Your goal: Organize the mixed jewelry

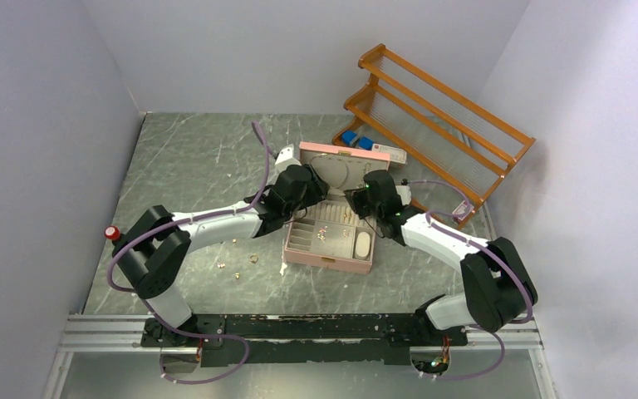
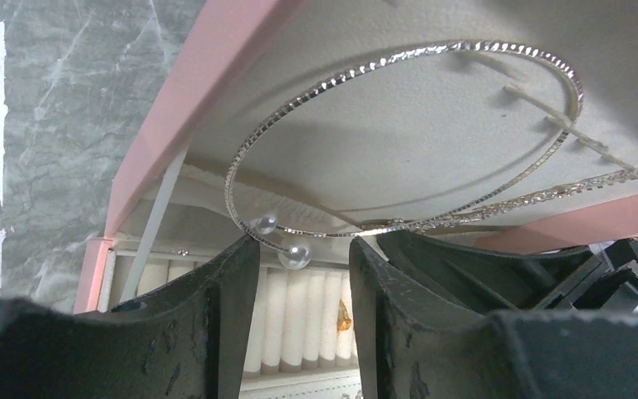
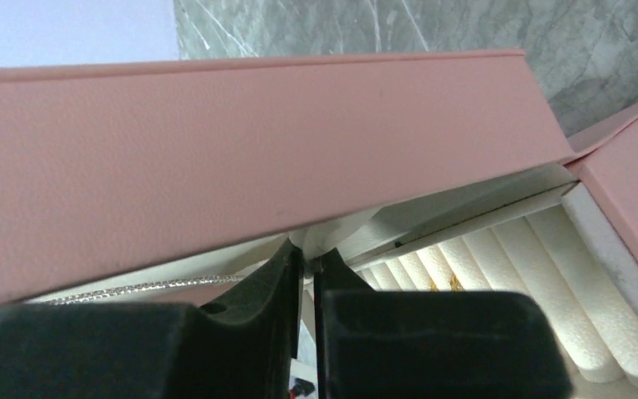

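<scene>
Open pink jewelry box point(image 1: 326, 259) at the centre of the tabletop point(image 1: 191, 166), with its lid point(image 1: 341, 166) raised along the 12 o'clock side. The bead-tipped silvery wire loop point(image 2: 296, 255) lies against the lid's pale lining. The left end effector point(image 2: 305, 246) is below it, jaws apart, with the beads in the gap at its tips. The right end effector point(image 3: 309, 253), jaws nearly together, is at the lid's 3 o'clock edge; whether it pinches anything cannot be told. Several gold rings point(image 1: 253, 258) lie loose at the box's 8 o'clock.
</scene>
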